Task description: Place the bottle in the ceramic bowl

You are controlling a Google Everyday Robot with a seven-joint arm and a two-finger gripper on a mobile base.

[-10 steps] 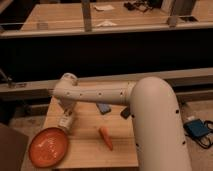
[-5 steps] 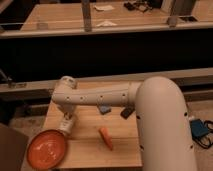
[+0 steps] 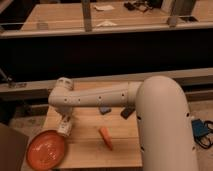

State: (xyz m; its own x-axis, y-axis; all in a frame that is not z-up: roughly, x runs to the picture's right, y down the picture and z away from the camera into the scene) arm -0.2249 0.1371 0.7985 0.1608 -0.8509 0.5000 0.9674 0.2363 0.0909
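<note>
White robot arm (image 3: 100, 97) reaches from lower right across to the left over a light wooden surface (image 3: 87, 150). End effector (image 3: 65, 125) hangs at the arm's far left end, pointing down, just above the surface's left part. Its fingers are closed on a small slim white plastic bottle (image 3: 63, 128) w/ pale label, held roughly upright; how the pads sit on it can't be made out. Bottle is just up and right of the wide shallow glossy orange ceramic bowl (image 3: 46, 149), near the bowl's upper-right rim, not inside it. Whether the bottle's base touches the surface: can't tell.

Bowl sits at the surface's front-left corner, part of it hanging past the left edge. An orange carrot-like object (image 3: 106, 138) lies on the surface mid-way, right of the bottle, well apart from the bowl. Two small dark items lie beneath the arm: a bluish one (image 3: 104, 110) and a blackish one (image 3: 126, 112), close to each other. Behind, a dark rail and another long wooden counter (image 3: 65, 17) w/ white papers (image 3: 105, 23) on it.
</note>
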